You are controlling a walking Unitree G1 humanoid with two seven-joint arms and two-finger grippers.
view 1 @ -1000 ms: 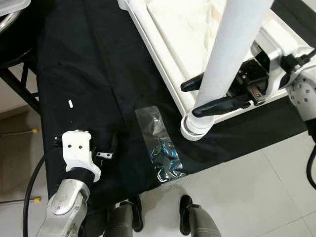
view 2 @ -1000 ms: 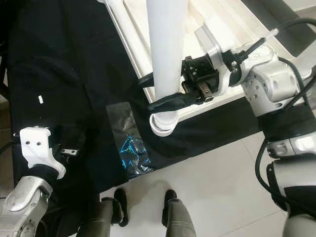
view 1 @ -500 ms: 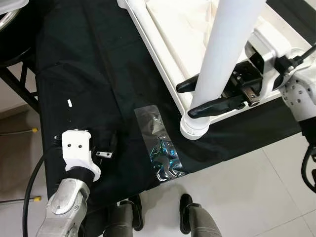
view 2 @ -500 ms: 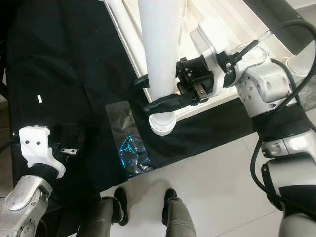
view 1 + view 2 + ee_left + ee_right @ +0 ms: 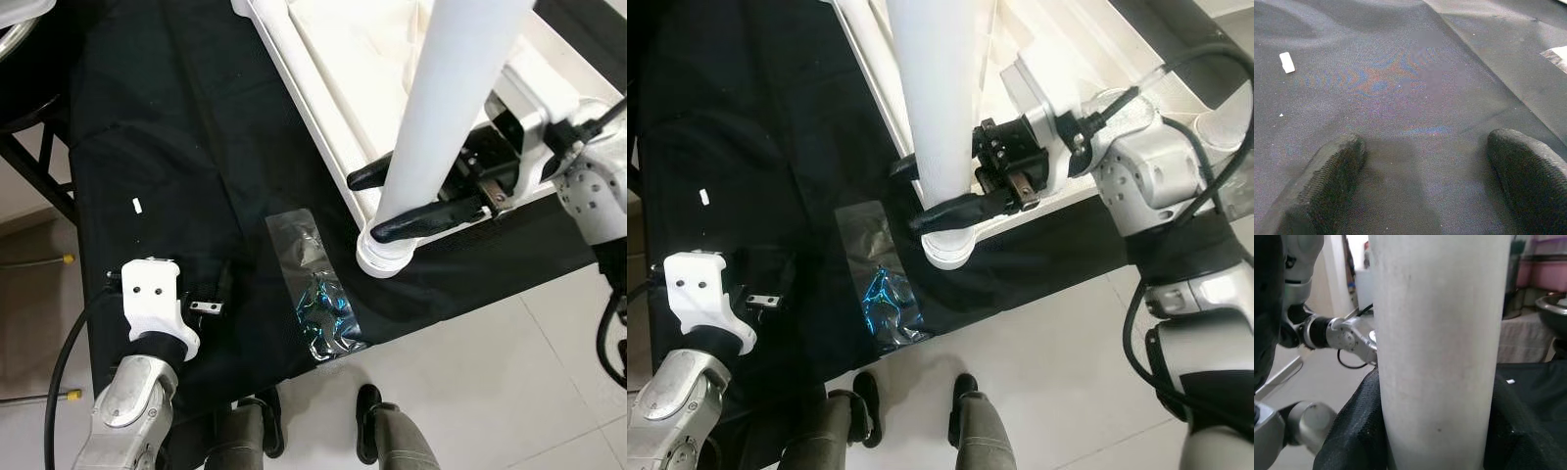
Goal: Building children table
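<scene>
Your right gripper (image 5: 407, 203) stayed clamped around the white table leg (image 5: 453, 108), which slid slightly left over half a second. Left gripper (image 5: 1435, 181) hadn't budged, fingers spread over the black cloth (image 5: 176, 147).

A plain indoor work area, likely a room in a home: pale floor tiles (image 5: 509, 392) run under a counter draped in black cloth (image 5: 176, 127). Pink storage bins (image 5: 1542, 269) and a metal bowl (image 5: 1552, 308) stand in the background.

Black cloth (image 5: 176, 117) carries white tabletop (image 5: 343, 59), plastic bag (image 5: 318, 294), white chip (image 5: 138, 206).
</scene>
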